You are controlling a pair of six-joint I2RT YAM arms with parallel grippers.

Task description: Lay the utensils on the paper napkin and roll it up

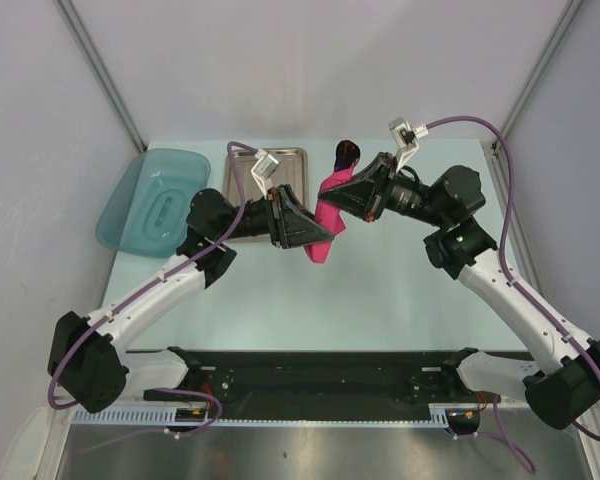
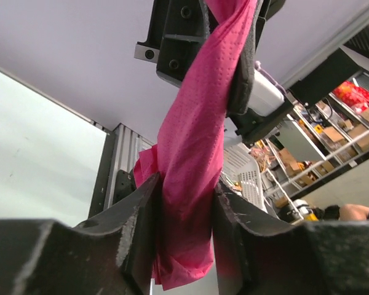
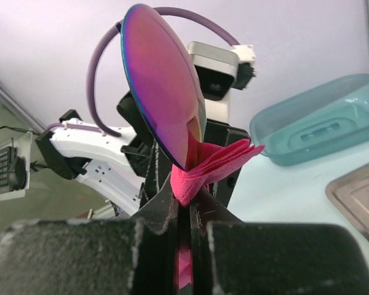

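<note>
My two arms reach in from the near edge of the counter (image 1: 380, 300) and meet over its middle. The left claw (image 1: 315, 238) is pinching the nearer end of the napkin (image 1: 318, 250), which is twisted into a narrow pink roll and held clear of the counter.

On the left wrist camera the roll passes between the two fingers (image 2: 141, 227). Both press against the paper, and a ragged end hangs out on the near side of them. From there the roll slants up and away to the right claw (image 1: 335, 200), which is pressed together on the farther part.

On the right wrist camera I see its fingers almost flush, with only a thin strip of pink squeezed between them. Just past that grip the paper fans out in a crumpled fold. The spoon (image 3: 163, 86) sticks out of the fold, its shiny reddish-purple bowl pointing away from the claw. Only the bowl shows; the handle is out of sight inside the paper. The two claws face each other with the roll stretched between them.

Beyond the left claw the steel tray (image 1: 292, 170) lies flat on the counter, partly covered by that arm. Just beside it on the left, the teal dish (image 1: 150, 200) sits towards the far left corner, overhanging the counter's left edge.
</note>
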